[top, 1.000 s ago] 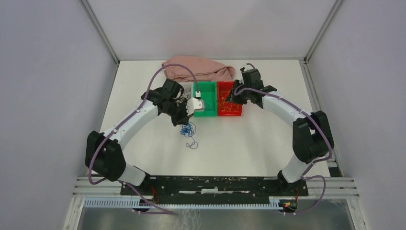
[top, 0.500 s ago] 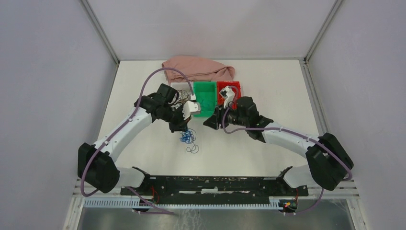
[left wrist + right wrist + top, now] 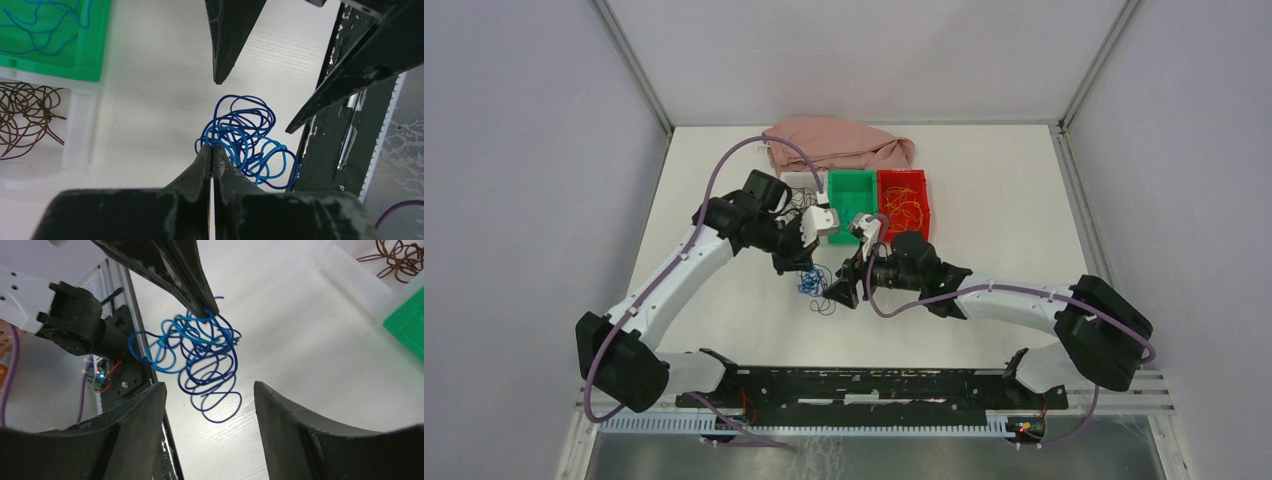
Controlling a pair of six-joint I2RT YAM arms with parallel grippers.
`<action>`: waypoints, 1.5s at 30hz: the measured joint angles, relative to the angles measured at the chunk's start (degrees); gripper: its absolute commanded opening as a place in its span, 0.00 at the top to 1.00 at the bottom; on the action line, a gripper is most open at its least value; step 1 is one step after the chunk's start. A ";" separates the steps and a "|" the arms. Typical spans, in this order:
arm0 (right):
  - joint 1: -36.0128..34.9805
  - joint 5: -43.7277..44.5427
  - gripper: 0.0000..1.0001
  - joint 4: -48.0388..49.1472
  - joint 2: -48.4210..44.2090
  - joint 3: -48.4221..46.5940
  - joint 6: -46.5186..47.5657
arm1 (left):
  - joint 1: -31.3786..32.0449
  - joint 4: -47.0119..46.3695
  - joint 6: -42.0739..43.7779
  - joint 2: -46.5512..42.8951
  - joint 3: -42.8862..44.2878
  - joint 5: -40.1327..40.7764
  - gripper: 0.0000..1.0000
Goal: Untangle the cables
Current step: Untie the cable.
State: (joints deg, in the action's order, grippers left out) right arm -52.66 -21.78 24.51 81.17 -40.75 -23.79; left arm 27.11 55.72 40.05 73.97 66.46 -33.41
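Step in hand: separating the blue tangle (image 3: 245, 140), the last knot of cables outside the bins.
Blue tangle, place: around the middle of the table (image 3: 984, 200), a little toward its left edge, on the near side of the bins; it hangs from the left fingertips. Whether the lowest loops touch the surface I cannot tell.
Left gripper (image 3: 211, 150): clenched on a few strands at the top of the tangle.
Right gripper (image 3: 209, 390): jaws spread wide, straddling the tangle's lower loops, grasping nothing.
Sorted already: blue wires (image 3: 45, 25) in the green bin (image 3: 50, 70), brown wires (image 3: 25, 115) in the white tray (image 3: 80, 125), yellow-orange wires (image 3: 906, 210) in the red bin (image 3: 928, 205).
Next move, my judgement: close the right jaws on a single outer loop, then draw it away from the left grip so one wire slides free.
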 measured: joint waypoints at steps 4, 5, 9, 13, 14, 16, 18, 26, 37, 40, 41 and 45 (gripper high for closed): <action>-1.05 3.69 0.26 0.96 0.31 1.88 1.53 | 0.00 1.66 0.02 -0.35 2.19 -0.22 0.97; -1.11 4.52 0.26 1.49 0.31 2.51 1.62 | 0.00 2.01 0.02 -0.48 2.73 -0.24 0.97; -1.07 6.27 0.27 3.19 -0.13 5.77 1.75 | 0.00 3.17 0.02 -1.31 4.11 -0.22 0.97; -1.07 6.62 0.27 3.54 -0.11 6.78 1.60 | 0.00 4.13 0.02 -1.81 5.07 -0.24 0.97; -1.09 6.75 0.28 4.04 0.04 6.78 1.57 | 0.00 4.20 0.02 -1.84 5.29 -0.28 0.97; -1.09 7.06 0.28 5.84 1.07 6.60 1.07 | 0.00 4.22 0.02 -1.84 5.55 -0.42 0.97; -1.11 7.10 0.29 7.48 2.91 6.05 0.13 | 0.00 4.28 0.02 -1.84 5.70 -0.79 0.97; -1.11 6.58 0.48 14.73 12.22 3.67 -6.21 | 0.00 4.31 0.00 -2.34 5.97 -1.11 0.97; -1.01 9.20 1.00 16.63 13.88 3.65 -10.99 | 0.02 4.70 0.04 -3.89 6.16 -0.79 0.95; -0.39 10.43 1.00 11.52 8.90 3.82 -9.79 | 0.00 3.98 0.07 -4.66 5.18 0.42 0.62; 0.02 10.51 1.00 10.60 7.78 3.82 -9.38 | 0.00 3.67 0.26 -5.14 4.28 0.61 0.48; 2.93 11.52 1.00 0.98 -3.32 3.52 -5.07 | 0.02 2.34 1.18 -8.02 -2.91 2.49 0.02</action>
State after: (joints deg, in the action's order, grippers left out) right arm -49.74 -10.26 25.50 77.84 -37.23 -28.86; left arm 27.14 58.06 41.23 65.95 63.55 -30.92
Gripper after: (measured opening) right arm 0.014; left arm 0.735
